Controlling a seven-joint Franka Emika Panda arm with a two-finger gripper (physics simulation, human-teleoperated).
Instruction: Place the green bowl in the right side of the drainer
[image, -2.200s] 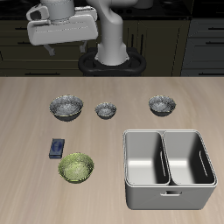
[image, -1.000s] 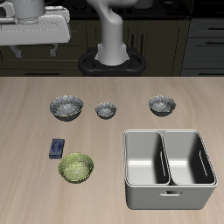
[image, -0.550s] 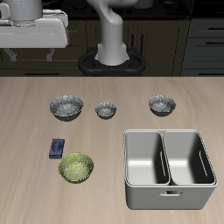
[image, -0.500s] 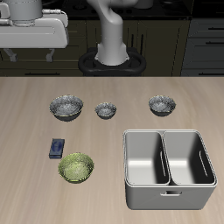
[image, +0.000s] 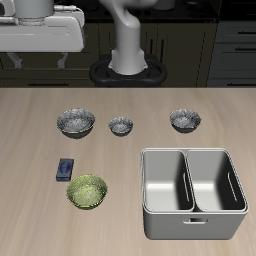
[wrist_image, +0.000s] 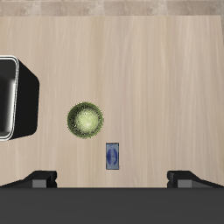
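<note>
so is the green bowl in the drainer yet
No. The green bowl sits upright on the table beside a small blue object, outside the drainer.

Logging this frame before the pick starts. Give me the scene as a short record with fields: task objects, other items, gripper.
green bowl: on the table near its middle, upright, untouched
drainer: two compartments, both empty
grey bowls: three in a row farther back
blue item: small, flat, beside the green bowl
gripper: high above the table, open, holding nothing
task status: bowl not yet grasped
</note>
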